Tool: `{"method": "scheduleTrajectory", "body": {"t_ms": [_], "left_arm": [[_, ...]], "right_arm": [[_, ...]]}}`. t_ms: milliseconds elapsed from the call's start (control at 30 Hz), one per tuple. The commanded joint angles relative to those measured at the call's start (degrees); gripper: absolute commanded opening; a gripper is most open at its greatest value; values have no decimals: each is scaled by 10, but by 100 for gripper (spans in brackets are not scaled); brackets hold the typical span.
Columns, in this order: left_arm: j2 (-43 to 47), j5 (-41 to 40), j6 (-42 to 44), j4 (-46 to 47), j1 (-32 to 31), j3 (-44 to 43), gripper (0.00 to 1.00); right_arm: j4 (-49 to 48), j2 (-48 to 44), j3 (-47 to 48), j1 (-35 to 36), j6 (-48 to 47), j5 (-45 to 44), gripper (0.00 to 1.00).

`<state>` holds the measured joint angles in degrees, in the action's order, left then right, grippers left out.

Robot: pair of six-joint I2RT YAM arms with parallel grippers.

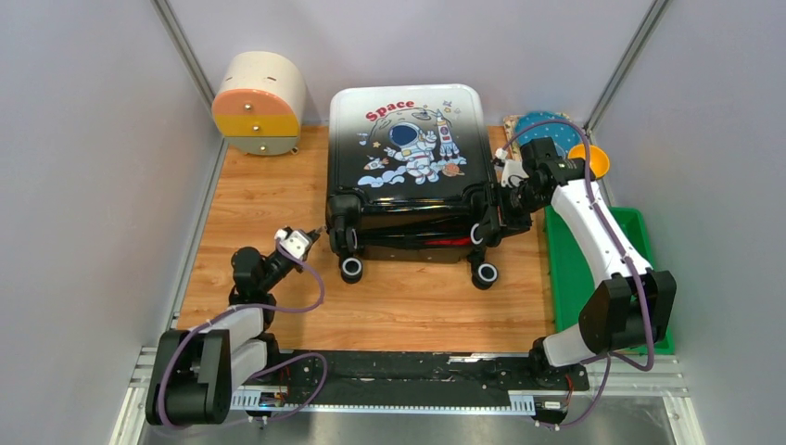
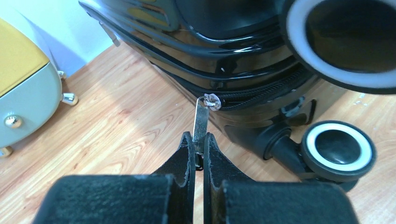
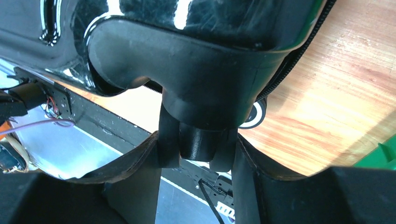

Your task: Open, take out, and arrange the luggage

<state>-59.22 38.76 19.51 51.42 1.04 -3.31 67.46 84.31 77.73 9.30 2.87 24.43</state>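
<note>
The luggage (image 1: 408, 148) lies flat at the back of the wooden table, astronaut side up, its black wheels (image 1: 352, 270) toward me. My left gripper (image 1: 318, 233) sits at the case's near left corner. In the left wrist view it (image 2: 199, 140) is shut on the metal zipper pull (image 2: 201, 116), which hangs from the black zip line (image 2: 261, 93). My right gripper (image 1: 491, 222) is at the near right corner. In the right wrist view its jaws (image 3: 198, 149) are closed on the black wheel leg (image 3: 201, 137) under the wheel housing (image 3: 187, 70).
A round cream box with orange and yellow drawers (image 1: 259, 102) stands at the back left. A green tray (image 1: 593, 269) lies along the right side, with a blue dish (image 1: 542, 125) and an orange bowl (image 1: 593, 159) behind it. Grey walls close in on three sides.
</note>
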Motion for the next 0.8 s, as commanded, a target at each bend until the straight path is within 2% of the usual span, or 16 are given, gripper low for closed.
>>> {"method": "scheduleTrajectory", "body": {"t_ms": [0,233,600,767], "left_arm": [[-55,-44,24,75,23,-59,0],[-209,-70,-17,127,24,-177,0],[-383,-70,-72,156,24,-345,0],[-426,-84,-105,154,23,-405,0]], "right_arm": [[83,-14,21,-15,-103,16,0],[82,-16,-7,-27,-129,18,0],[88,-12,-25,-48,-149,18,0],[92,-6,-14,-51,-151,19,0]]}}
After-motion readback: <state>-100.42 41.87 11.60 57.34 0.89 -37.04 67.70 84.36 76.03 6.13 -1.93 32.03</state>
